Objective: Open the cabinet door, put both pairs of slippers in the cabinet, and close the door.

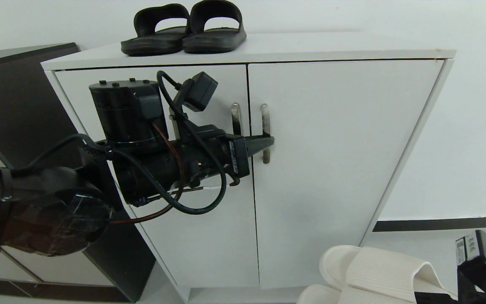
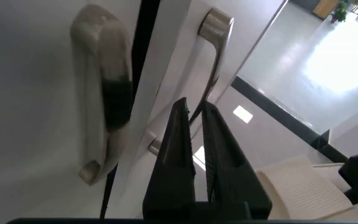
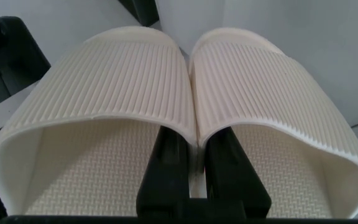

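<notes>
The left gripper point(image 1: 266, 142) is held level against the front of the cabinet point(image 1: 352, 51), and its fingers are closed to a narrow gap on the right door's handle point(image 1: 264, 115). In the left wrist view the thin bar is seen running between the fingertips. The grip is taken low on the bar, nearer its lower mount. The left door's handle point(image 1: 236, 117) is just beside it to the left, across the seam, and is not touched.

Both doors are shut. The long axis of the gripped handle is upright, and it sits at the left edge of the right door point(image 1: 331, 169), so the hinges are judged to be on that door's far right side. The coming pull would therefore have to be drawn toward the robot and swept in an arc to the right.

The right gripper point(image 3: 194, 171) is clamped on the white slippers point(image 1: 369, 270), their inner edges pinched together between its fingers. They are held low and to the right, in front of the right door's lower corner, so the swing path may be crossed by them.

The black slippers point(image 1: 184, 29) are left on the cabinet top, above the left door point(image 1: 209, 228), nearer the left arm.
</notes>
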`<state>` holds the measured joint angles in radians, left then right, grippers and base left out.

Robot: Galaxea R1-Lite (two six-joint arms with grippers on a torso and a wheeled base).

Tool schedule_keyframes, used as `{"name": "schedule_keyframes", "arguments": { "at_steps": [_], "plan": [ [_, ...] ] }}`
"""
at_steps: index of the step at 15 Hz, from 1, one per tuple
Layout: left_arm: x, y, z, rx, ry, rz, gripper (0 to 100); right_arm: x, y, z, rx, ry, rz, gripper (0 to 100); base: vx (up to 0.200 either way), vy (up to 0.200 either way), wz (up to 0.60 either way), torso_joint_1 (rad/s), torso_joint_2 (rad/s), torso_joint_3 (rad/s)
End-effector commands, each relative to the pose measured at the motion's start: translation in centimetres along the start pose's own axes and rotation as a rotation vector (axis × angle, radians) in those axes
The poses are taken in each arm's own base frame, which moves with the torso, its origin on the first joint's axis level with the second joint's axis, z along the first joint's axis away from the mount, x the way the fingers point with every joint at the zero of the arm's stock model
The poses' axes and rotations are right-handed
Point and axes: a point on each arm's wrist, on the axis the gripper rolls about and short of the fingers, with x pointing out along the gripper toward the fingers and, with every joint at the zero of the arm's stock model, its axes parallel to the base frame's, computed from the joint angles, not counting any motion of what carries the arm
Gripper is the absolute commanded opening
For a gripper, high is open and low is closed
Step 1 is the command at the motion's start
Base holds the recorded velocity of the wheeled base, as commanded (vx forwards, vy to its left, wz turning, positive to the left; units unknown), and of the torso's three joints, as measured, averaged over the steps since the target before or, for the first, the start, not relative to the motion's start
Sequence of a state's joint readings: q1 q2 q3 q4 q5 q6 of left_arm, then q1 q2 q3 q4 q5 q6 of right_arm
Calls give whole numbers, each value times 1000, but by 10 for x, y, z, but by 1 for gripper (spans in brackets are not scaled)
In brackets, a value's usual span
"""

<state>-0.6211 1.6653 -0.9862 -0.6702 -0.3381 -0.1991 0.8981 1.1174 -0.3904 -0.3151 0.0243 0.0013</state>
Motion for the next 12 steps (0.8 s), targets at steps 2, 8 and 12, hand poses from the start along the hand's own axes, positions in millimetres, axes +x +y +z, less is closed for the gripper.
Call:
{"name": "schedule_keyframes", "arguments": {
  "at_steps": [2, 8, 12],
  "plan": [
    [-19, -15, 3, 4, -10, -30, 0, -3, 1, -2, -2, 1, 16, 0, 0, 0, 0, 0, 0, 0],
    [-65, -46, 3, 13, -40, -61, 0, -3, 2, -5, -5, 10, 67, 0, 0, 0, 0, 0, 0, 0],
    [-80, -38, 9, 14, -74, 20, 0, -2, 2, -5, -7, 13, 67, 0, 0, 0, 0, 0, 0, 0]
  ]
}}
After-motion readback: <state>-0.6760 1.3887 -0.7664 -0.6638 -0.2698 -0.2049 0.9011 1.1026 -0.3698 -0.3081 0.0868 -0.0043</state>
